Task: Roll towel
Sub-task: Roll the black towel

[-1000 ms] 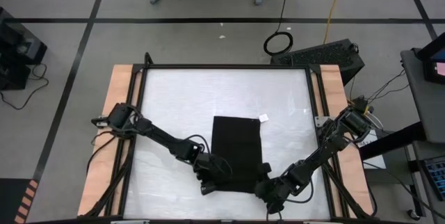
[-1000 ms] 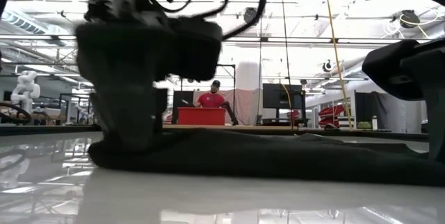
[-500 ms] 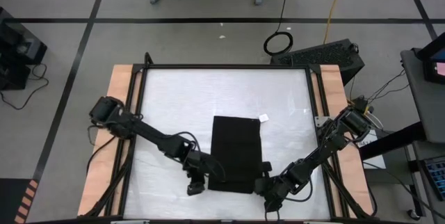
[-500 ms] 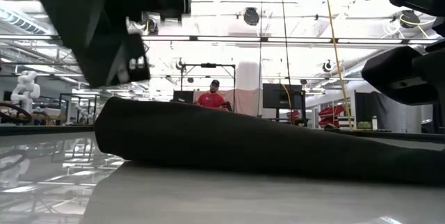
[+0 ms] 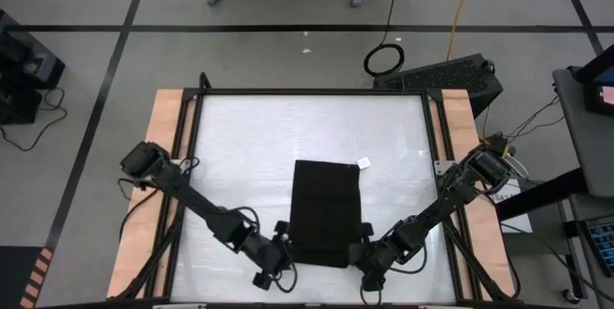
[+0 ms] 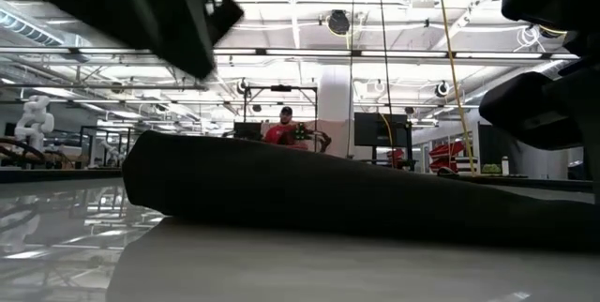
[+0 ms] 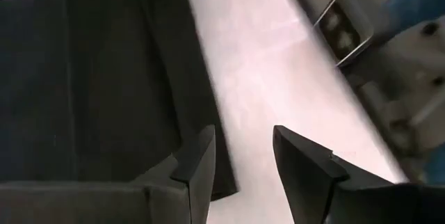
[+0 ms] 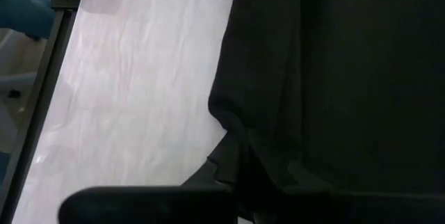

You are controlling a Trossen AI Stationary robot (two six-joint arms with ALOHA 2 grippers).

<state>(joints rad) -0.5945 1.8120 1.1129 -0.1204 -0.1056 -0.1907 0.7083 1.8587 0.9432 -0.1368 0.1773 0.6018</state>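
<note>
The black towel [image 5: 324, 211] lies folded into a narrow upright rectangle on the white table, with its small white tag [image 5: 364, 163] at the far right corner. In the low view its left end [image 6: 187, 180] stands thick and raised off the table. My left gripper [image 7: 243, 161] hangs open just off the towel's near left corner [image 7: 221, 186], with bare table showing between its fingers. My right gripper [image 5: 364, 254] is shut at the towel's near right corner. My right gripper is shut on the towel's near right corner, where the cloth bunches into a pucker [image 8: 231, 135] just ahead of the fingers. The fingers come in low from the table's near right side. Dark cloth hides the fingertips. The rest of the towel lies on the table.
Black frame rails [image 5: 188, 184] and wooden side boards [image 5: 153, 155] border the table. Bare white surface lies to the left, right and far side of the towel. In the low view, a person in red [image 6: 281, 133] stands far back in the room.
My left gripper has come off the towel's near left corner, rising and drawing back toward the table's near left. The end of the towel it left behind now stands taller in the low view. The far part of the towel has stayed in place.
</note>
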